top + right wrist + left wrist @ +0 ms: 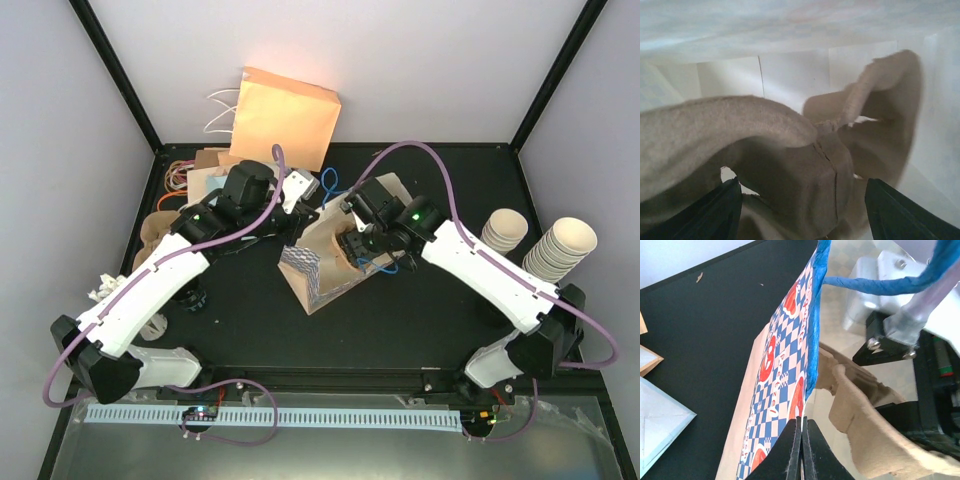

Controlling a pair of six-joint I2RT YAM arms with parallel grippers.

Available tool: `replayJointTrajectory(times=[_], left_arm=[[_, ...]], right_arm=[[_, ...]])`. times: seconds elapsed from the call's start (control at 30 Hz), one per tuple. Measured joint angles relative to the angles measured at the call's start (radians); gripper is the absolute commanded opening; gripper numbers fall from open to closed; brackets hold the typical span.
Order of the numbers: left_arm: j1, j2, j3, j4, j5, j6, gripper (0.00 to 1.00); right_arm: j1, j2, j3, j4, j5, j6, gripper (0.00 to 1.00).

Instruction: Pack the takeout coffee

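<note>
The left gripper [801,442] is clenched on the blue-checked paper bag [777,375] rim at lower centre, keeping its mouth open for the right gripper [802,220], whose fingers straddle a pulp cup carrier [790,165] inside; grasp unclear. No takeout coffee cup visible

On the black table [400,320] a blue-checked paper bag [318,278] lies on its side in the middle, its mouth open toward the far right, and a brown pulp cup carrier [790,150] sits inside it. A tan paper bag [285,115] with white handles stands at the far edge, and some flat paper bags [200,172] lie at the far left. Two nested stacks of cream cups [560,248] stand side by side at the right.
</note>
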Motion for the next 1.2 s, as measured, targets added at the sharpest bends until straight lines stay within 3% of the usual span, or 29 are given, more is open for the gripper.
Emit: replayJointTrajectory(times=[0.2, 0.73, 1.2], left_arm=[[0.0, 0.0, 0.0, 0.006, 0.0, 0.0, 0.01], [0.0, -0.006, -0.009, 0.016, 0.0, 0.001, 0.02], [0.028, 0.01, -0.008, 0.017, 0.001, -0.04, 0.02]], right_arm=[[0.0, 0.042, -0.042, 0.031, 0.002, -0.002, 0.63], [-0.011, 0.151, -0.121, 0.145, 0.004, -0.003, 0.61], [-0.009, 0.217, -0.293, 0.372, -0.017, -0.003, 0.61]])
